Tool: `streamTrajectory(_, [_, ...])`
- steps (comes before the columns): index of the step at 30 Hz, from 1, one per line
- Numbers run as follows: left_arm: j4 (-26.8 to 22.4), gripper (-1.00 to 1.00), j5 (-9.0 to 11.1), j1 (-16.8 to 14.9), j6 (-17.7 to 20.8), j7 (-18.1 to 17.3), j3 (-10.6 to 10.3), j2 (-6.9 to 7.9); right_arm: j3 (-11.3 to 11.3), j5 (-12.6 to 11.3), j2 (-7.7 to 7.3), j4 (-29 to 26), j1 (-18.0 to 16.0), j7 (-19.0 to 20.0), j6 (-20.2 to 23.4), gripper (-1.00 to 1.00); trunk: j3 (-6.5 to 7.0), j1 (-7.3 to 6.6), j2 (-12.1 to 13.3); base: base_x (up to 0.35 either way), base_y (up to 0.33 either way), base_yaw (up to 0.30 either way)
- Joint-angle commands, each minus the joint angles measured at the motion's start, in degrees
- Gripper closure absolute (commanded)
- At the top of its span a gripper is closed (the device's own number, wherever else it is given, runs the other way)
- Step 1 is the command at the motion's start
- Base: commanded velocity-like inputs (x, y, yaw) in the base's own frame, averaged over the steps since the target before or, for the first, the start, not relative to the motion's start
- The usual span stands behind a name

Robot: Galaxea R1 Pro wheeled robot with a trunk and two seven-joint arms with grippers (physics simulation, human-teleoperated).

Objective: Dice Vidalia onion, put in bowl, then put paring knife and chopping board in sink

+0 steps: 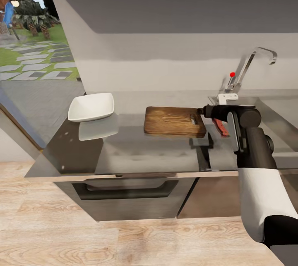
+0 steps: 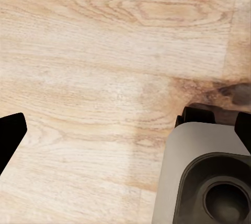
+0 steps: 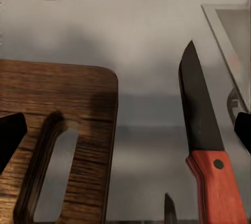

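The brown chopping board [image 1: 174, 121] lies on the grey countertop [image 1: 145, 150], its slot handle toward the sink [image 1: 276, 111]. Beside that end rests the red-handled paring knife [image 1: 220, 127], blade pointing to the wall. My right gripper [image 1: 203, 111] hovers open over the gap between them; its wrist view has the board [image 3: 52, 125] at one side and the knife [image 3: 206, 135] at the other, fingertips wide apart around the right gripper [image 3: 125, 130]. The white bowl [image 1: 91, 106] stands at the counter's left end. The Vidalia onion is hidden. My left gripper [image 2: 125, 130] hangs open over wooden floor.
A curved chrome tap [image 1: 251, 64] with a red knob [image 1: 232, 74] rises behind the sink. Dark cabinets with a bar handle [image 1: 126, 191] sit under the counter. A glass wall [image 1: 33, 51] to a garden is at the left. My right forearm [image 1: 256, 150] covers part of the sink.
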Motion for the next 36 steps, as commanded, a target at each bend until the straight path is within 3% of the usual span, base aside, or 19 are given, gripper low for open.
streamTrajectory(1, [0.02, -1.00, 0.14, -0.02, -0.17, 0.05, 0.01, 0.00, -0.03, 0.58, 0.00, -0.48, -0.04, 0.55, 0.22, -1.00, -0.04, 0.00, -0.02, 0.000, 0.000, 0.000])
streamTrajectory(13, [0.02, -1.00, 0.13, -0.02, -0.17, 0.05, 0.00, 0.00, 0.03, 0.36, 0.16, -2.58, -0.03, 0.69, 0.22, -1.00, -0.04, 0.00, -0.02, -0.023, 0.000, 0.000])
streamTrajectory(36, [0.10, -1.00, 0.14, -0.02, -0.17, 0.05, 0.00, 0.00, 0.55, 0.31, 0.25, -2.55, -0.03, 0.73, 0.16, -1.00, -0.04, 0.00, -0.02, -0.321, 0.000, 0.000])
